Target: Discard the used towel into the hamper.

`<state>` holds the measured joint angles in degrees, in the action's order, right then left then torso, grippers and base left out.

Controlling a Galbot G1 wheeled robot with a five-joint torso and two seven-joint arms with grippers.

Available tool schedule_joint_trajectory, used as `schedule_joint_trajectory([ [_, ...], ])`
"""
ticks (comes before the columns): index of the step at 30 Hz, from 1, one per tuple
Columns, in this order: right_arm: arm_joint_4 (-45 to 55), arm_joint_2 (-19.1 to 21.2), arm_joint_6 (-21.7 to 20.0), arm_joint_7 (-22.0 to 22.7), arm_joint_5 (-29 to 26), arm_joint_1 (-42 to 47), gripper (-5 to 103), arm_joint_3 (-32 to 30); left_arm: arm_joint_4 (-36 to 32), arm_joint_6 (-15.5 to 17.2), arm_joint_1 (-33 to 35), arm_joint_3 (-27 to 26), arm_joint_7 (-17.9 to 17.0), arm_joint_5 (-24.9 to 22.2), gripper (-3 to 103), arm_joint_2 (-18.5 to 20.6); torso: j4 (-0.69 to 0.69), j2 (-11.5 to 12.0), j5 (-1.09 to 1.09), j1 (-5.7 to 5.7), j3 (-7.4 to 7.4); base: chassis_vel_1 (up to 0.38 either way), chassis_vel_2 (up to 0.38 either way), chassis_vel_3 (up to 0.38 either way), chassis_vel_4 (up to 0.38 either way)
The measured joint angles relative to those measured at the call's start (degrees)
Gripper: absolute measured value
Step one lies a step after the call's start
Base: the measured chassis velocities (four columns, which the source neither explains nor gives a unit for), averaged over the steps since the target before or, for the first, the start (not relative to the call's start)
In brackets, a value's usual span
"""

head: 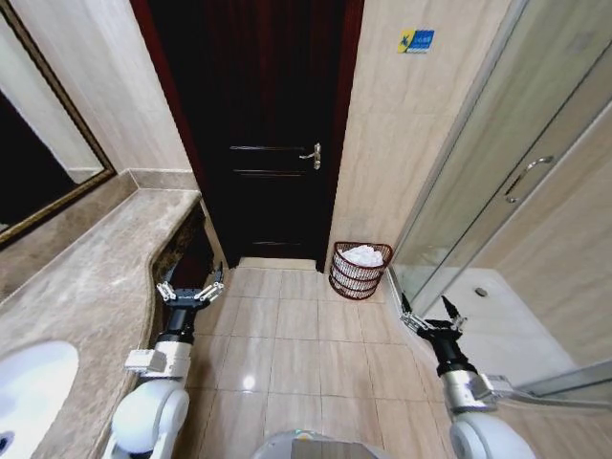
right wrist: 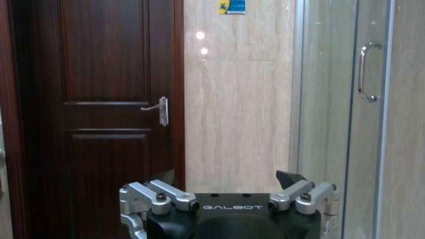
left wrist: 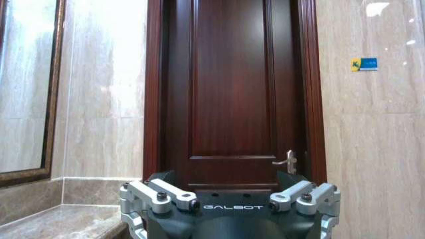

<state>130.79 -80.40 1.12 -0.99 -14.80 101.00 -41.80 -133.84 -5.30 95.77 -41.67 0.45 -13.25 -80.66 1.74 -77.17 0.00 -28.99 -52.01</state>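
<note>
the hamper (head: pixel 360 271) stands on the tiled floor (head: pixel 287 335) against the wall, between the dark wooden door (head: pixel 256 124) and the glass shower enclosure (head: pixel 516 182). it is upright, rim wider than base. a white towel (head: pixel 362 254) lies bunched inside it, mounded to about rim level, with nothing seen hanging over the wire rim.

the left gripper (head: pixel 190 287) hangs low beside the marble worktop (head: pixel 86 277), well apart from the hamper, fingers spread wide and holding nothing. the right gripper (head: pixel 432 317) hangs near the shower threshold, closer to the hamper yet not touching it, fingers likewise spread wide and empty. both wrist views face the door and the wall, with each gripper's jaws apart at the frame edge.

judgement: the deposit appears complete, since the towel sits in the hamper and neither gripper carries anything. the step in hand is therefore a clearing or resting posture.

to do this well:
- keep both arms clear of the hamper so the light wire frame is not tipped.
- keep the right arm away from the glass panel.
- keep the left arm off the worktop edge.
- confirm the towel lies fully inside the rim.

the basin (head: pixel 29 382) set into the worktop shows nothing inside its visible part.
</note>
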Motion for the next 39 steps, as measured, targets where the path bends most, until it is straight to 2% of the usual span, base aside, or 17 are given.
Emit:
schedule_joint_trajectory([
  [8, -2.3, 0.5, 0.9, -0.3, -0.8, -1.6, 100, -0.3, 1.5, 0.7, -2.3, 1.1, -0.4, 0.3, 100, 0.4, 0.0, 0.0, 0.0, 0.0, 0.0, 0.045, -0.02, -0.024, 0.038],
  [17, -2.3, 0.4, 1.1, -0.1, -0.8, -1.4, 100, -0.8, 2.1, -0.4, -1.8, 0.8, -0.5, 0.2, 100, -0.3, 0.01, 0.0, 0.0, -0.02, 0.0, 0.0, 0.0, 0.0, 0.0],
  [27, -0.6, 0.3, -0.5, 0.2, -1.2, -1.2, 100, -1.3, 2.3, 0.1, -1.7, 0.4, -0.3, -0.2, 100, -0.5, 0.0, 0.0, 0.0, -0.01, 0.0, 0.0, 0.0, 0.0, 0.0],
  [30, 0.4, 0.2, -2.0, 0.9, -1.4, -1.4, 100, -1.3, 2.4, 0.0, -1.6, 0.2, -0.3, -0.4, 100, -0.5, 0.0, 0.0, 0.0, -0.01, 0.0, 0.0, 0.0, 0.0, 0.0],
  [32, 2.5, 0.0, -6.6, 2.2, -2.6, -1.2, 100, -1.4, 1.7, 1.8, -1.1, 0.0, -0.6, -1.1, 100, -0.1, 0.0, 0.0, 0.0, -0.01, 0.0, 0.0, 0.0, 0.0, 0.0],
  [33, 2.5, 0.0, -6.6, 2.2, -2.6, -1.2, 100, -1.4, 1.7, 1.8, -1.1, 0.0, -0.6, -1.1, 100, -0.1, 0.0, 0.0, 0.0, -0.01, 0.0, 0.0, 0.0, 0.0, 0.0],
  [34, 3.7, -0.2, -8.8, 2.8, -3.4, -1.0, 100, -1.6, 1.7, 2.7, -1.1, -0.1, -0.8, -1.4, 100, 0.2, 0.0, 0.0, 0.0, 0.0, 0.0, 0.0, 0.0, 0.0, 0.0],
  [38, 4.6, -0.6, -10.2, 2.9, -3.2, -0.8, 100, -1.8, 1.6, 4.5, -1.0, -0.2, -0.8, -2.9, 100, 1.0, 0.0, 0.0, 0.0, 0.0, 0.0, 0.0, 0.0, 0.0, 0.0],
  [39, 5.2, -0.8, -11.0, 2.8, -2.6, -0.6, 100, -2.0, 0.9, 5.8, -0.9, -0.2, -0.9, -4.3, 100, 1.4, 0.0, 0.0, 0.0, -0.01, 0.0, 0.0, 0.0, 0.0, 0.0],
])
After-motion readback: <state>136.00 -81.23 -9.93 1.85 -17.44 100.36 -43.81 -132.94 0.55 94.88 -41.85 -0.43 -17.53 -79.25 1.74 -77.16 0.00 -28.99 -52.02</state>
